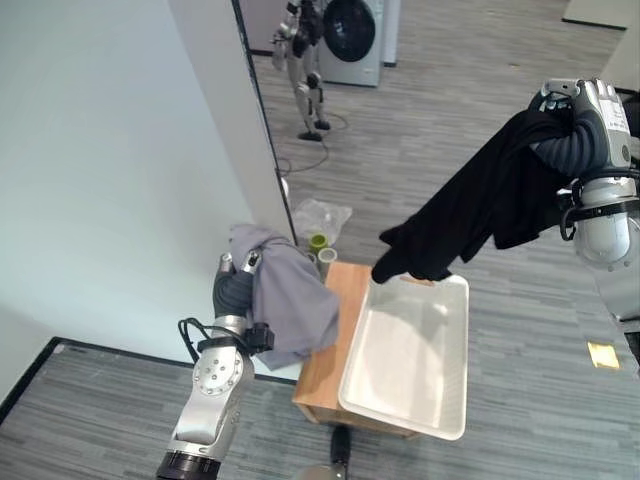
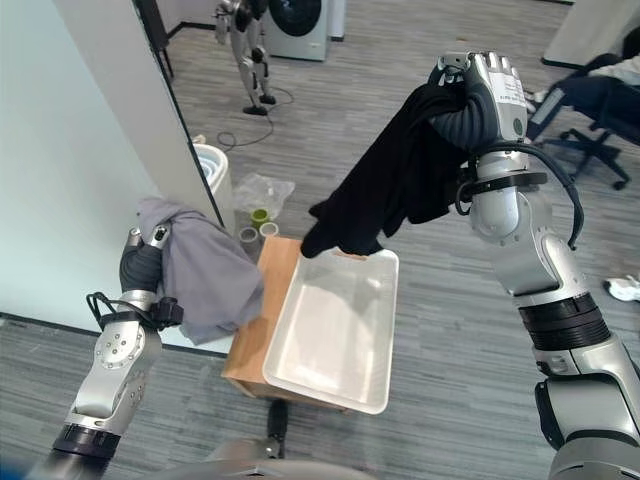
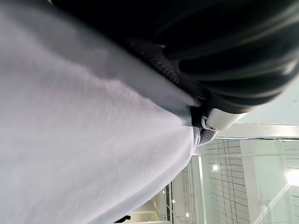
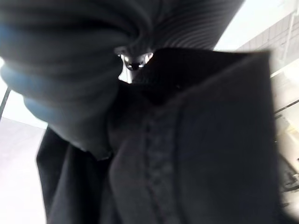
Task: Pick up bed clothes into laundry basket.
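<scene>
Eye views: head-mounted stereo pair, angled down, mid-range.
Shared area: white tray (image 1: 410, 360) on wooden stand (image 1: 322, 365), lower centre; grey floor (image 2: 440, 330); washer (image 1: 352, 35) at top.
Left wrist view: pressed against grey cloth (image 3: 84, 140); seems to face upward.
Right wrist view: very close on black garment (image 4: 210, 149).

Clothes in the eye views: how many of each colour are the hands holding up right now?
Black garment, held by the right hand: 1
Grey garment, held by the left hand: 1
Total: 2, neither yet in the white basket.
</scene>
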You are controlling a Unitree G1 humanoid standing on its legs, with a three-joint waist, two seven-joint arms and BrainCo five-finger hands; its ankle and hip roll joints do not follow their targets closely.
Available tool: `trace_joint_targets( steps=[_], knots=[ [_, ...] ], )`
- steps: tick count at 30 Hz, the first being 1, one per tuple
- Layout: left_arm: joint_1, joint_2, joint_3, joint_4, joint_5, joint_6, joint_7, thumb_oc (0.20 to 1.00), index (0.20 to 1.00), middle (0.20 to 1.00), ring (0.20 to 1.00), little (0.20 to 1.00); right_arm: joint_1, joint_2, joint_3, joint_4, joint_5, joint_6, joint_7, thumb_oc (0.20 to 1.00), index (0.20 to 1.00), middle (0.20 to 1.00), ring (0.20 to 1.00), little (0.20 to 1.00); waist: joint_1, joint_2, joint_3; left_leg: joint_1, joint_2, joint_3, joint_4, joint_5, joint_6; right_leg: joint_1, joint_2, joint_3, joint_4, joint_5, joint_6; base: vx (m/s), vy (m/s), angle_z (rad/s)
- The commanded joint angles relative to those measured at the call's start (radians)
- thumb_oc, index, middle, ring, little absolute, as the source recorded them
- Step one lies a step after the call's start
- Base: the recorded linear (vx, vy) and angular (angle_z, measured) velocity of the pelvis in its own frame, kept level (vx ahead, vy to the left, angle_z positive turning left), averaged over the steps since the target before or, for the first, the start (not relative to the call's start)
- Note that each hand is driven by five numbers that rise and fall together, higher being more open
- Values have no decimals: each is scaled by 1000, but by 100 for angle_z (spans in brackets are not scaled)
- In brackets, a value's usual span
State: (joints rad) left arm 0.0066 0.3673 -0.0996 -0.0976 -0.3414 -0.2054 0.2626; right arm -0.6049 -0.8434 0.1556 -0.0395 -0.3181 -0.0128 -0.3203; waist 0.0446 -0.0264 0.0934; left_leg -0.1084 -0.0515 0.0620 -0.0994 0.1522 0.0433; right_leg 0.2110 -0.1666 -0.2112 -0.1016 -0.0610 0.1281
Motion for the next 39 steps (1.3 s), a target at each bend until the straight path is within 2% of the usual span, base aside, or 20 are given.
trace_joint_targets(
  steps=[1, 10, 11, 14, 24, 28, 36, 37, 39],
  knots=[
    [-60, 14, -10, -26, -1, -67, 6, 200, 200, 200, 200, 200, -165, -20, -13, 26, -7, -12, -65, 200, 200, 200, 200, 200, 29, 2, -78, 156, 146, 52, 12, -126, -158, -99, 2, -21, 14, 84, 31, 11, 41, -10],
    [-69, 12, -21, -3, -21, -66, 5, 200, 200, 200, 200, 200, -309, -11, 70, 2, 47, -24, -44, 200, 200, 200, 200, 200, 36, -5, -92, 157, 146, 64, 12, -129, -157, -103, -13, -23, 14, 93, 40, 4, 8, -5],
    [-84, 17, -24, 6, -19, -65, 12, 200, 200, 200, 200, 200, -379, -24, 105, 13, 49, -18, -43, 200, 200, 200, 200, 200, 35, -9, -96, 160, 147, 67, 12, -131, -157, -104, -16, -23, 14, 94, 42, 0, -2, 11],
    [-98, 20, -26, 12, -23, -68, 17, 200, 200, 200, 200, 200, -429, -35, 134, 45, 64, -9, -41, 200, 200, 200, 200, 200, 34, -13, -100, 161, 148, 70, 12, -131, -158, -101, -18, -25, 14, 96, 43, -2, 0, 3],
    [-125, 26, -19, 22, -15, -60, 27, 200, 200, 200, 200, 200, -452, -49, 143, 49, 104, -1, -23, 200, 200, 200, 200, 200, 17, -15, -108, 169, 146, 72, 12, -139, -154, -98, -21, -21, 14, 101, 44, -1, 0, -1],
    [-114, 27, -14, 14, -16, -59, 27, 200, 200, 200, 200, 200, -414, -60, 170, 92, 27, 21, 0, 200, 200, 200, 200, 200, 14, -11, -107, 176, 147, 77, 12, -143, -151, -98, -24, -22, 14, 102, 46, 0, 0, 0],
    [-141, 17, -36, 32, -12, -58, 30, 200, 200, 200, 200, 200, -313, 75, 192, 208, -42, 44, 10, 200, 200, 200, 200, 200, 25, -5, -97, 167, 146, 79, 12, -138, -148, -102, -28, -27, 14, 105, 46, 0, 0, 0],
    [-144, 8, -41, 31, -13, -60, 31, 200, 200, 200, 200, 200, -249, 143, 187, 210, -45, 44, 21, 200, 200, 200, 200, 200, 30, -3, -93, 162, 146, 75, 12, -135, -148, -103, -29, -32, 14, 106, 46, 0, 0, 0],
    [-141, -4, -51, 34, -22, -61, 29, 200, 200, 200, 200, 200, -182, 209, 196, 233, -54, 44, 31, 200, 200, 200, 200, 200, 37, -4, -91, 157, 145, 71, 12, -133, -148, -103, -29, -37, 14, 106, 45, 0, 0, 0]
  ],
)
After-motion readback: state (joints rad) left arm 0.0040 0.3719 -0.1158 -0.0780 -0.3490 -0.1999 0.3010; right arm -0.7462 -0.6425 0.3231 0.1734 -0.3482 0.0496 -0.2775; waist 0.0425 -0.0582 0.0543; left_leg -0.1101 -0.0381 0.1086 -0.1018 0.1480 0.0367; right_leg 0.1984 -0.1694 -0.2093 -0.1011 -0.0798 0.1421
